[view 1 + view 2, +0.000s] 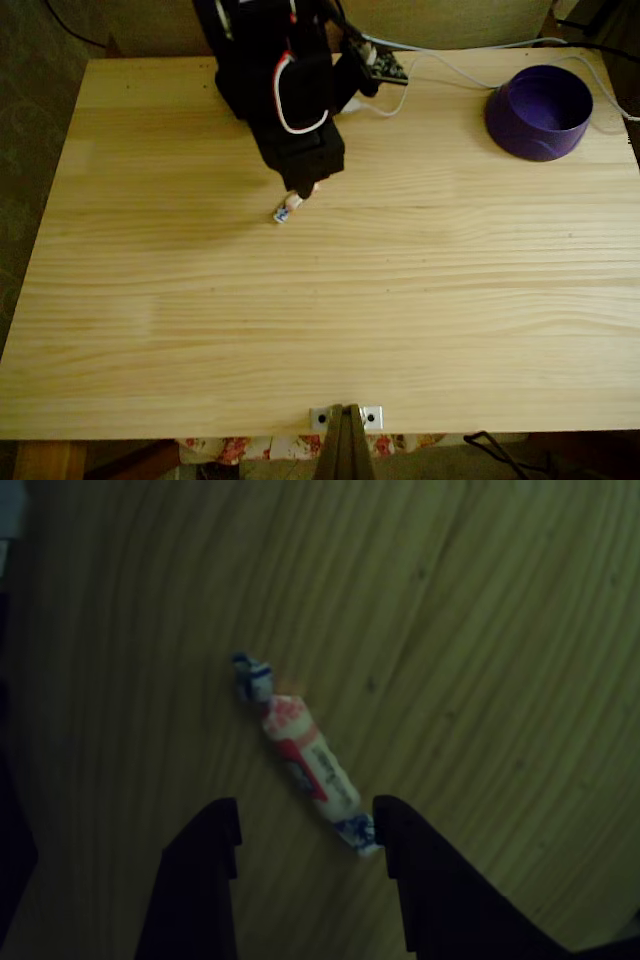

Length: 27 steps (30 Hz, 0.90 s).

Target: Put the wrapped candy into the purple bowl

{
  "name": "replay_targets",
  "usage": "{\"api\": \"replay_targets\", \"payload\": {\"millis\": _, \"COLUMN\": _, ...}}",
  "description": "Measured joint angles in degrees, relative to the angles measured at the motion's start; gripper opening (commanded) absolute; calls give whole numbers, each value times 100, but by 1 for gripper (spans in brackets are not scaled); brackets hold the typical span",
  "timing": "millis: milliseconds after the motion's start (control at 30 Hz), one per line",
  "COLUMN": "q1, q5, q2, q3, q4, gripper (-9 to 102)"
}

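Note:
The wrapped candy (pixel 286 210) is a thin white roll with red and blue marks and twisted ends, lying flat on the wooden table (pixel 330 300) left of centre. In the other view the candy (pixel 305 755) runs diagonally. Its lower twisted end reaches between the two black fingers (pixel 205 850) and lies close to the right one. My gripper (pixel 306 822) is open directly above the candy, with nothing clamped. In the fixed view the black gripper (pixel 300 192) covers part of the candy. The purple bowl (pixel 540 112) stands upright at the far right corner, well away from the arm.
A white cable (pixel 450 70) and a small circuit board (pixel 385 66) lie at the back edge between the arm and the bowl. A metal bracket (pixel 346 416) is fixed at the table's front edge. Bare wood stretches between the candy and the bowl.

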Motion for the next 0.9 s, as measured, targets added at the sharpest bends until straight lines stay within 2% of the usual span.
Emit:
{"api": "replay_targets", "payload": {"millis": 433, "q1": -88, "q5": -721, "q2": 88, "q3": 26, "q4": -237, "gripper": 26}}
{"api": "replay_targets", "payload": {"millis": 900, "q1": -255, "q5": -738, "q2": -483, "q3": 26, "q4": -378, "gripper": 25}}
